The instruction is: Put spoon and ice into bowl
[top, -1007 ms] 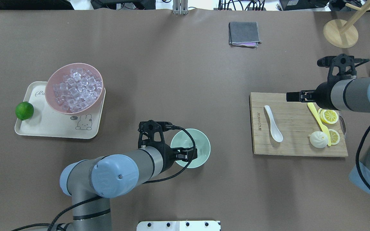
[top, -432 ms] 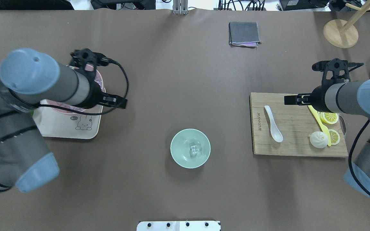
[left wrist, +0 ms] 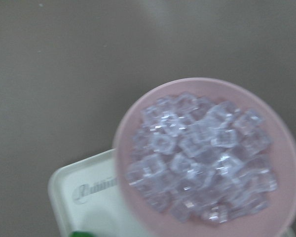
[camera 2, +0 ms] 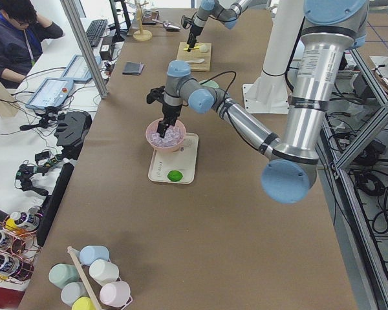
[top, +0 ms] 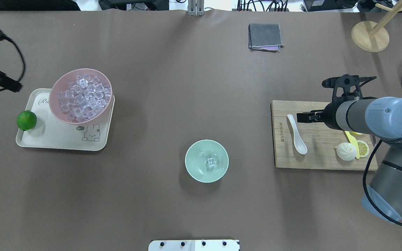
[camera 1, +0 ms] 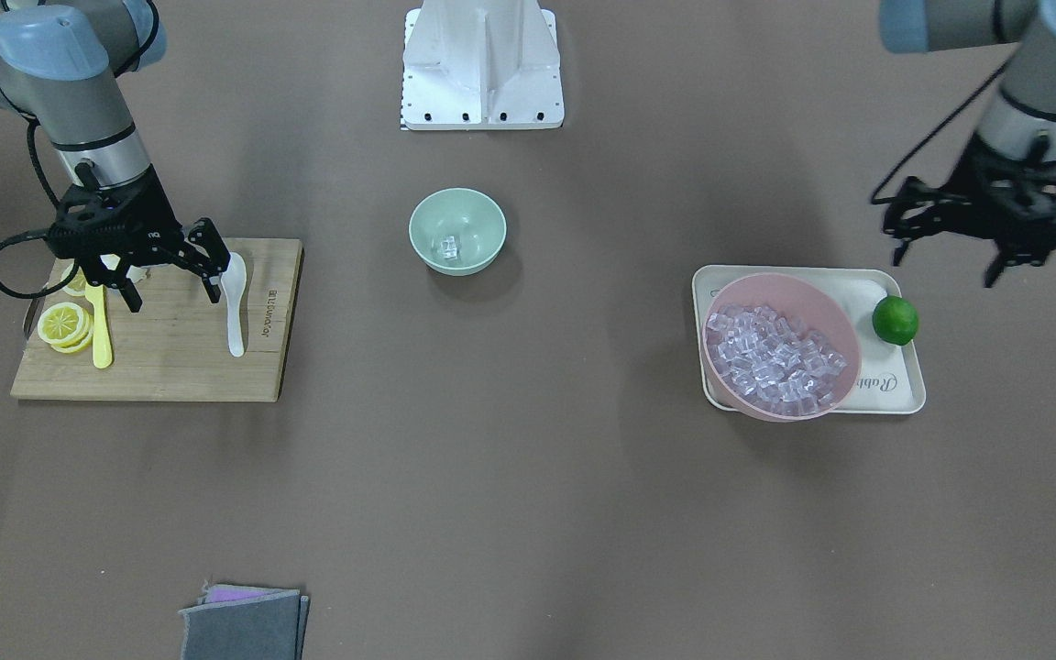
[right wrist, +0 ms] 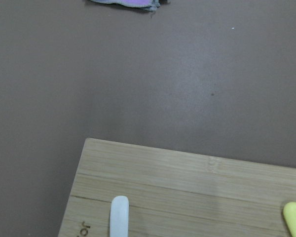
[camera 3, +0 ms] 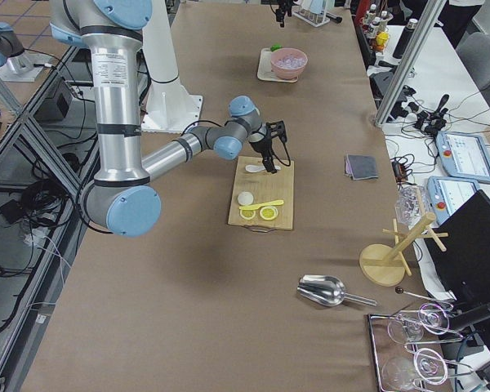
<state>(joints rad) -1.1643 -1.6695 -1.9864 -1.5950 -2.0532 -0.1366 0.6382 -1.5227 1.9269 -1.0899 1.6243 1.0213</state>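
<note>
The mint-green bowl (top: 191,155) stands at mid-table with one clear ice cube (top: 210,162) in it; both also show in the front view, bowl (camera 1: 427,227) and ice cube (camera 1: 448,246). The white spoon (top: 297,136) lies on the wooden cutting board (top: 323,157), also seen from the front (camera 1: 235,316). My right gripper (camera 1: 170,286) is open and empty, just above the board beside the spoon's handle end (right wrist: 119,217). My left gripper (camera 1: 995,258) is open and empty, raised beside the pink bowl of ice (top: 56,91).
The pink bowl (left wrist: 133,123) sits on a cream tray (top: 47,139) with a lime (top: 26,120). On the board are a yellow knife (camera 1: 102,335), lemon slices (camera 1: 63,325) and a white bun (top: 345,151). A grey cloth (top: 265,36) and a wooden stand (top: 369,36) lie far back.
My left arm has left the mint bowl, leaving an ice cube in it, and swung far left past the pink bowl. My right gripper has moved closer to the spoon's handle.
</note>
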